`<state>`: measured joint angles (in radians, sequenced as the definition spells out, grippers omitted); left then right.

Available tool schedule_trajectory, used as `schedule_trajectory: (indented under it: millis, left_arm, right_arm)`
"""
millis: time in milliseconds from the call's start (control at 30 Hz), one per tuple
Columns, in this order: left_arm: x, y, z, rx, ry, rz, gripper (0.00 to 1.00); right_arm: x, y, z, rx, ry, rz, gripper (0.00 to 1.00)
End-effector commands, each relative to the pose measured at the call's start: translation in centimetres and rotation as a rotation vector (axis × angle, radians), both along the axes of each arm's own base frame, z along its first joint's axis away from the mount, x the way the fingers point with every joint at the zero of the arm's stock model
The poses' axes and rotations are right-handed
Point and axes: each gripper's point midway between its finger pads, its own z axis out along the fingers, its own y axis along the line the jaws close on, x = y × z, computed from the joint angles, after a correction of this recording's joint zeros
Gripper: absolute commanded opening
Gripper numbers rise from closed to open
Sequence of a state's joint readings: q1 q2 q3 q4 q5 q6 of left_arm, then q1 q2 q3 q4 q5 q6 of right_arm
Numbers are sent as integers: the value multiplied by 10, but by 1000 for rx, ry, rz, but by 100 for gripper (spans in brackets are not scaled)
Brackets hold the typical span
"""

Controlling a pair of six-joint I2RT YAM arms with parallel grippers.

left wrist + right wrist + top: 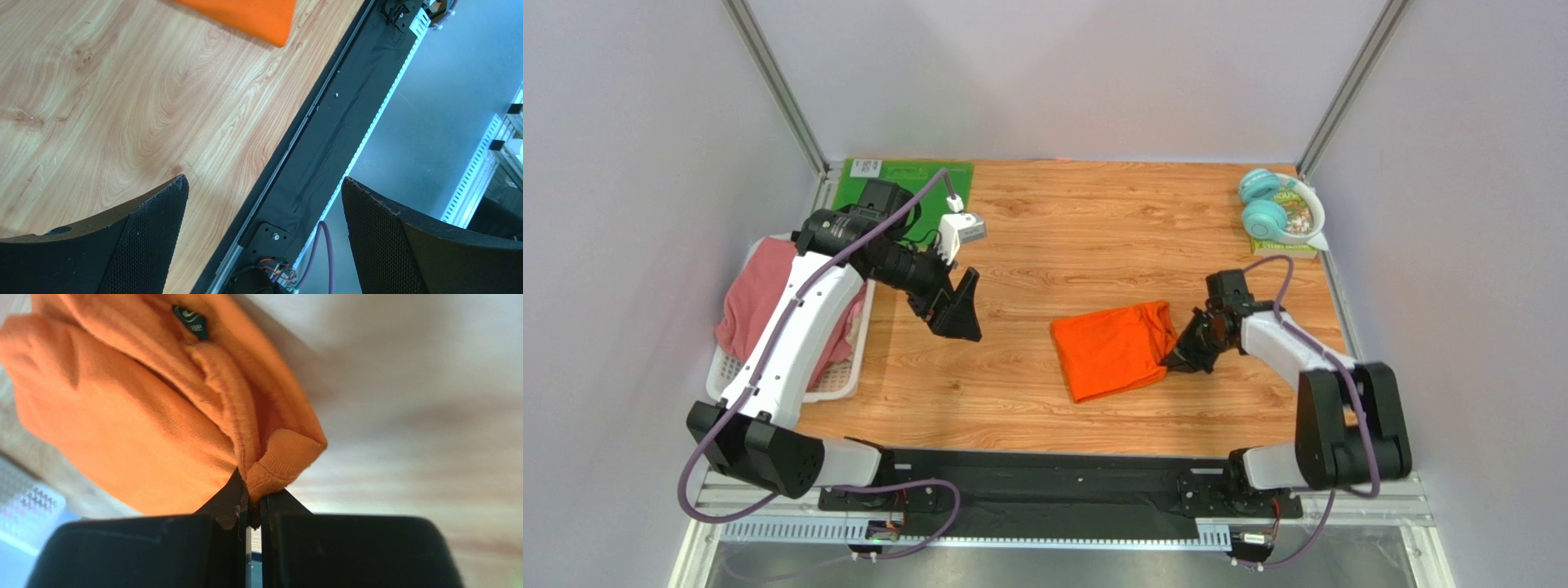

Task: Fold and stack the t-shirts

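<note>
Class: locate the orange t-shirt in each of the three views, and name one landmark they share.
Top external: orange t-shirt right of centre, right gripper shut on its right edge.
Left wrist: only its corner, at the top edge.
Right wrist: it fills the upper left, hem pinched.
Shared landmark: the wooden tabletop.

A folded t-shirt (1112, 350) is laid on the table (1038, 257) just left of the right hand (1173, 358), touching it; a basket (832, 382) is set left of the left hand (961, 316).
</note>
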<state>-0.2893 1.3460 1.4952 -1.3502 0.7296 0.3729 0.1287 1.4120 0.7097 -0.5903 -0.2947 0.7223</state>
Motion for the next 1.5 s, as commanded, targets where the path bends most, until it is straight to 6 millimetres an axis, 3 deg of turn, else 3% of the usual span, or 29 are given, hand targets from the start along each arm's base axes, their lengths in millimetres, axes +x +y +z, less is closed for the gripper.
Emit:
schedule_trajectory:
  millis: [0,233,400,633,800,1000,1333,1400,1467]
  left_arm:
    - [-46,14,8,31,95,-37,100]
    - [-55,15,14,17,75,-46,100]
    - [-57,17,14,23,76,-49,100]
    - [-59,18,17,23,57,-61,100]
    - [-59,22,18,43,25,-70,100]
    - [-60,25,17,53,-5,-82,100]
    - [-62,31,18,77,-37,-94,100]
    - [-62,30,18,77,-33,-95,100]
    - [-62,29,18,69,-31,-95,100]
  right_arm:
    - [-15,-54,8,-156,-19,-245,0]
    - [-39,-144,62,-346,-79,-526,0]
    - [-44,-151,75,-350,-57,-570,0]
    - [-53,-184,60,-412,89,-638,0]
    - [-57,-202,54,-367,170,-700,0]
    - [-66,-240,52,-364,255,-800,0]
    - [-75,-268,37,-368,336,-886,0]
    - [-74,-273,40,-380,341,-886,4]
    - [-72,-277,45,-395,330,-885,21]
